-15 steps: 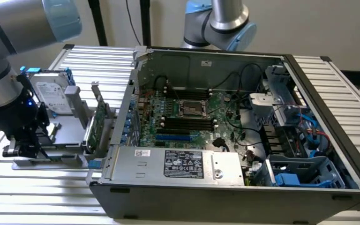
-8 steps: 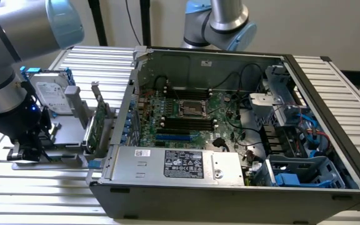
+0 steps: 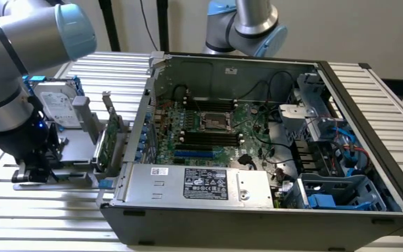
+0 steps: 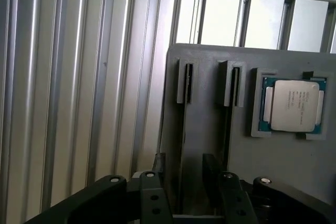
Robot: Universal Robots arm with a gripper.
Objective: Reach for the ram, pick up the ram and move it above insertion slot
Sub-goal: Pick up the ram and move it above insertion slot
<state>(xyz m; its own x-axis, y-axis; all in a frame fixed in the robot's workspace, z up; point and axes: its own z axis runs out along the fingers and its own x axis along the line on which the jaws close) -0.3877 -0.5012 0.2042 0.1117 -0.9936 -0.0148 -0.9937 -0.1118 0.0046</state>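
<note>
In the wrist view my gripper [image 4: 184,167] is open, its two black fingers [image 4: 157,167] standing apart over a grey holder [image 4: 210,129]. A thin dark edge [image 4: 182,140] runs from the holder's slotted post [image 4: 185,81] down into the gap between the fingers. It may be the ram seen edge-on; no green shows, so I cannot tell. In the exterior view the gripper [image 3: 37,170] hangs low over the grey fixture [image 3: 75,149] at the exterior view's left. The black memory slots [image 3: 209,139] lie on the motherboard inside the open computer case [image 3: 257,210].
A processor chip [image 4: 294,105] sits in a pocket of the holder beside a second slotted post [image 4: 233,84]. On the fixture stand a silver hard drive [image 3: 56,107] and a green expansion card [image 3: 108,142]. A second robot arm [image 3: 247,26] rises behind the case. The table [image 3: 48,220] is ribbed aluminium.
</note>
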